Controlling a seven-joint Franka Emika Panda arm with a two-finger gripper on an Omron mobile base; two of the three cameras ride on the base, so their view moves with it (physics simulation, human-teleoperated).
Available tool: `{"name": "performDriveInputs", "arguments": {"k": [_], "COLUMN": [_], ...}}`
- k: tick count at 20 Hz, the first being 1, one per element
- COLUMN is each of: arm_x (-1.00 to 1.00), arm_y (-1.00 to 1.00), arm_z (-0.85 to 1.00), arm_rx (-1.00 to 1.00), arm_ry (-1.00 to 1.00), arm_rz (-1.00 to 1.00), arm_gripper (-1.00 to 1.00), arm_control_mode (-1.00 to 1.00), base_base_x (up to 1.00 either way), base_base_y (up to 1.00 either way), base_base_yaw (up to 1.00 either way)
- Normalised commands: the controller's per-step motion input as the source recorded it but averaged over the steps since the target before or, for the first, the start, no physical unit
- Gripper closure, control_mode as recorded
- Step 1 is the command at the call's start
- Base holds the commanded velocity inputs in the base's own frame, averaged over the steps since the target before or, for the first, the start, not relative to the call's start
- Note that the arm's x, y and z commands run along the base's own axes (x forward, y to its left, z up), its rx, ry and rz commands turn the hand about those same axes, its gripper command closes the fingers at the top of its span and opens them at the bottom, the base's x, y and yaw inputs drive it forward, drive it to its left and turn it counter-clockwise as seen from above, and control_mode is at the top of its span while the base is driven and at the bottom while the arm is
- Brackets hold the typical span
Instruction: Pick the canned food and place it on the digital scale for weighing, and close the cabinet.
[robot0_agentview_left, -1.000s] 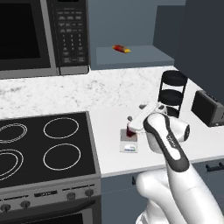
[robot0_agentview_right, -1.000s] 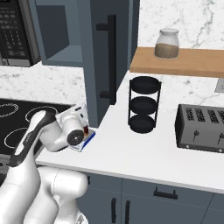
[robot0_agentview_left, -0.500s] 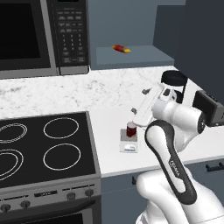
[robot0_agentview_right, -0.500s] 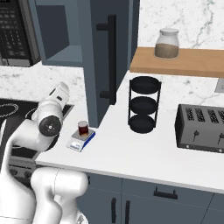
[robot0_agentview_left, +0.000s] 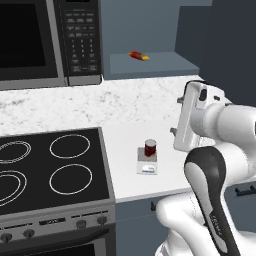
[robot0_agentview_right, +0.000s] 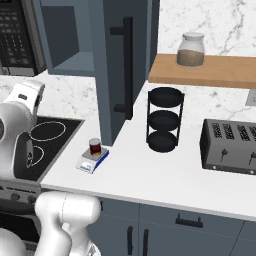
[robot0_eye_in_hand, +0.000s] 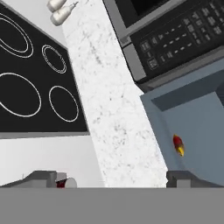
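The canned food, a small dark red can, stands upright on the digital scale near the counter's front edge. A sliver of the can shows beside the left fingertip in the hand view. My gripper hovers open and empty, right of the can and above it, apart from it and facing the back wall. The cabinet stands open, its door swung out over the counter with a long dark bar handle. Its lower shelf is exposed.
A slim red-and-yellow item lies on the cabinet shelf. The black stove and microwave are to the left. A black tiered rack, toaster and jar on a wooden shelf stand right of the door.
The arm has lifted away from the can and swung right and up in the left base view. The can has stayed on the scale. The jaws stay open.
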Motion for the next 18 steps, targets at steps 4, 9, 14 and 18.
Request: {"name": "performDriveInputs", "arguments": {"k": [4, 9, 14, 18], "arm_x": [-1.0, -1.0, -1.0, -1.0], "arm_y": [-0.3, -0.81, -0.78, -0.74], "arm_z": [-0.24, -0.01, -0.27, -0.35], "arm_rx": [0.0, 0.03, 0.0, 0.0], "arm_ry": [-0.21, -0.23, -0.41, -0.5], "arm_rz": [-0.26, -0.07, -0.03, -0.01], "arm_gripper": [-1.0, -1.0, -1.0, -1.0], "arm_control_mode": [-1.0, -1.0, -1.0, -1.0], "base_base_x": [0.0, 0.0, 0.0, 0.0], "base_base_y": [0.0, 0.0, 0.0, 0.0], "base_base_yaw": [0.0, 0.0, 0.0, 0.0]}}
